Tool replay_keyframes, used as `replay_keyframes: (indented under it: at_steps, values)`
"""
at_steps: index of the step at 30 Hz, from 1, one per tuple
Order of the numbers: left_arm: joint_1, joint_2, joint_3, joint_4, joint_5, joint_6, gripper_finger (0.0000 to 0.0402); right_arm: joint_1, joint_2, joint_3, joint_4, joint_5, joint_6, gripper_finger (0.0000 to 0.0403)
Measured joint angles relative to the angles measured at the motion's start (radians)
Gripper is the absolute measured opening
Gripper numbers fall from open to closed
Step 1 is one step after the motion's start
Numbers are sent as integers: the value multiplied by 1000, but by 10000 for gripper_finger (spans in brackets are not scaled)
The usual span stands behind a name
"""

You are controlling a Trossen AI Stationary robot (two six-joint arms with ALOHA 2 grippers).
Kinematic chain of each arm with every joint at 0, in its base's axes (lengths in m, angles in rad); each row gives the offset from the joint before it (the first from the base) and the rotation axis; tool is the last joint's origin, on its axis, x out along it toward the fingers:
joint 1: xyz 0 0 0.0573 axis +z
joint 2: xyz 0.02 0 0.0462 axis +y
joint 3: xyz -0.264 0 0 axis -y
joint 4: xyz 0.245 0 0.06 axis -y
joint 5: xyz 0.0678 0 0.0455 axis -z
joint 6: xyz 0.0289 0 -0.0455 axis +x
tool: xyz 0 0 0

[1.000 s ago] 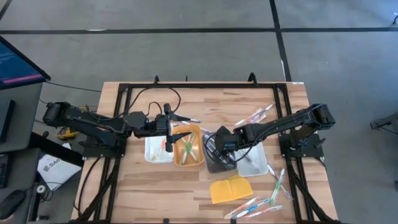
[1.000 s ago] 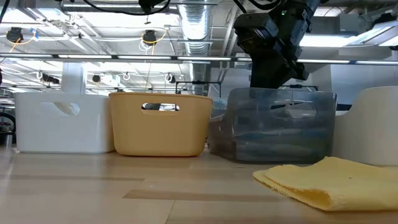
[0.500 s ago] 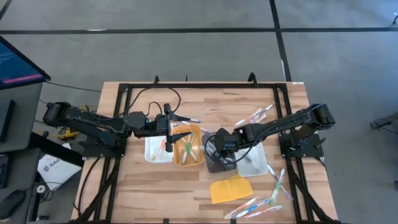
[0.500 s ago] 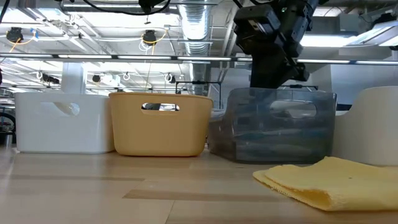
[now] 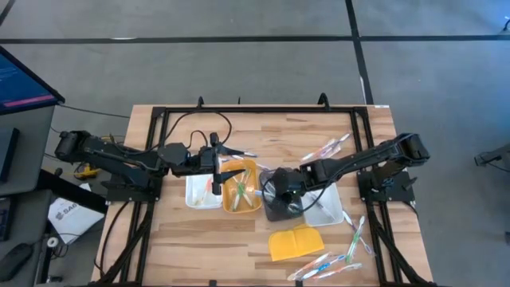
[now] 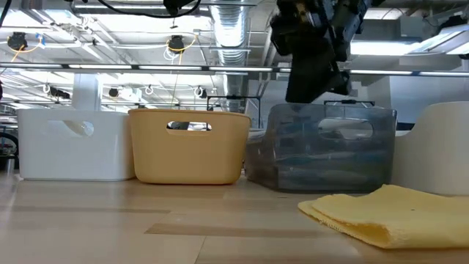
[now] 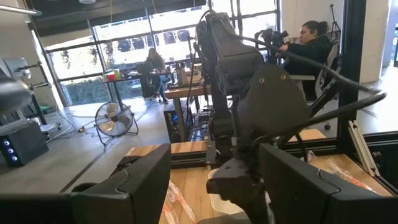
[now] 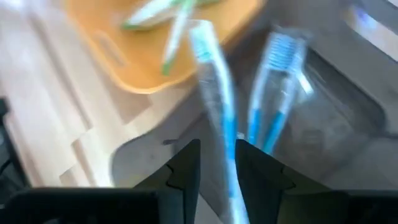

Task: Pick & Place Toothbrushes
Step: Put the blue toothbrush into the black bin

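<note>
While the yellow pad lies nearest, at 6 o'clock, the right gripper sits over the grey tray, jaws narrowly clamping a blue toothbrush. Left gripper hangs above the orange tray, jaws wide, empty. Loose toothbrushes lie at 1 o'clock.

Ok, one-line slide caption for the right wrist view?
Right hand grips a blue toothbrush over the grey tray, another blue brush already inside, orange tray beside.

Grey floor; glazed wall
</note>
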Motion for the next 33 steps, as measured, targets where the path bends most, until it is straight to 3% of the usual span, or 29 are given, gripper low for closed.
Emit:
replay_keyframes:
  at_steps: [5, 11, 17, 24, 33]
  values:
    - [0, 0, 0, 0, 0, 0, 236, 26, 0, 0, 21, 17, -116, 124]
    - [0, 0, 0, 0, 0, 0, 236, 30, 19, 0, -48, 91, -141, 194]
    - [0, 0, 0, 0, 0, 0, 236, 30, 95, 2, -21, 83, -176, 251]
    - [-2, 0, 0, -2, 0, 0, 236, 20, 184, 78, -121, 54, -177, 244]
    - [-3, 0, 0, 0, 0, 0, 236, 21, 152, 119, -178, 89, -177, 187]
